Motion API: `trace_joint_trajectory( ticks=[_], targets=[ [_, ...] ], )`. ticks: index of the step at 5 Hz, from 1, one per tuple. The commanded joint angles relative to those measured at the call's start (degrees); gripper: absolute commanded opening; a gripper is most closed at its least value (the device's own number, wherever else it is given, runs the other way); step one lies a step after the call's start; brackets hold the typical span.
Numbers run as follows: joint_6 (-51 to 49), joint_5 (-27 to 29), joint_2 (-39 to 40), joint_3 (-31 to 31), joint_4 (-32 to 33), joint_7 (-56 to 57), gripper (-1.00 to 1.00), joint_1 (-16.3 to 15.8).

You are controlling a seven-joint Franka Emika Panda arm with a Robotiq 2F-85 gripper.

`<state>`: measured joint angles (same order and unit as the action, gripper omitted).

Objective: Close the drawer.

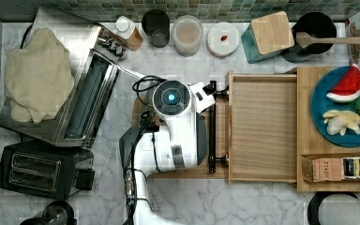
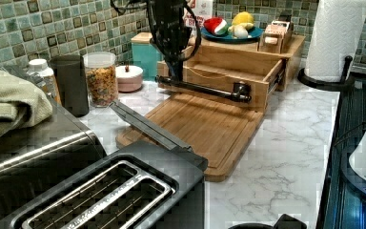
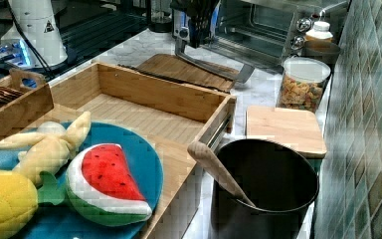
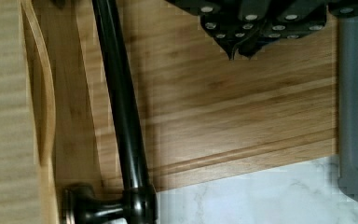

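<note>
The drawer (image 1: 262, 126) is a wide, shallow tray of pale grained wood with raised rims, pulled well out of the wooden shelf unit (image 1: 309, 161) over the cutting board (image 2: 198, 131) on the marble desk (image 1: 192, 201). A long black bar handle (image 4: 121, 107) runs across its front on round end posts. The gripper (image 4: 240, 46) hangs just beside that handle, fingertips drawn together, holding nothing.
</note>
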<state>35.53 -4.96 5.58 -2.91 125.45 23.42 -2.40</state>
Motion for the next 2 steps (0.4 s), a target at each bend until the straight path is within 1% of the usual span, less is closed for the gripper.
trace_joint_trajectory(
  ticks=[1,2],
  targets=[
    [8.47,-1.79,0.41,0.88,4.87,4.3,-1.0,1.11],
    [11.78,-4.74,0.9,1.76,6.3,4.59,-1.0,1.47]
  ],
)
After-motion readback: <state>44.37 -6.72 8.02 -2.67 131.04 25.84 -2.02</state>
